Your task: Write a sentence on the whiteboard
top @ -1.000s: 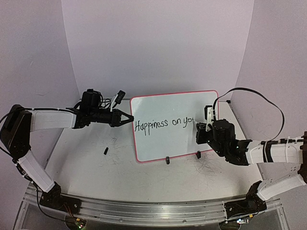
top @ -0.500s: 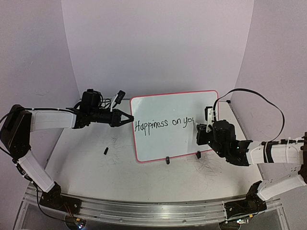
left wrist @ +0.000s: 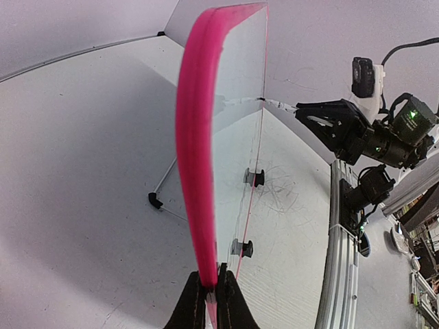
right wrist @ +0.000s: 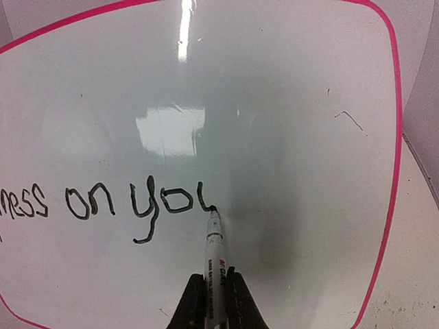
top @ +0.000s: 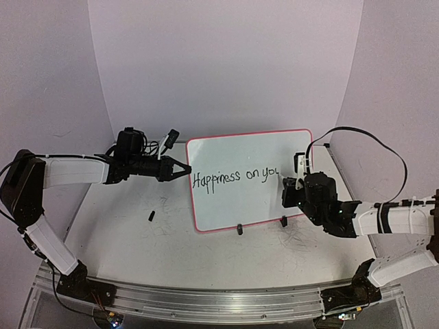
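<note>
The whiteboard [top: 250,147], white with a red rim, stands tilted on two black clip feet at the table's middle. My left gripper [top: 186,168] is shut on its left rim [left wrist: 195,171], the fingers pinching the red edge. The sentence [top: 233,177] reads "Happiness on you", the last letter only part drawn [right wrist: 204,200]. My right gripper [right wrist: 216,301] is shut on a white marker [right wrist: 215,267] whose black tip touches the board at the bottom of that last stroke. In the top view the right gripper [top: 288,184] sits at the board's right side.
A small black cap [top: 150,216] lies on the table left of the board. Grey scribble marks [top: 298,240] stain the tabletop near the right foot. A metal rail [top: 206,301] runs along the near edge. Purple walls close in behind and at the sides.
The right gripper has shifted slightly right along the board, and the marker has added the start of the last letter. The left arm has not moved.
</note>
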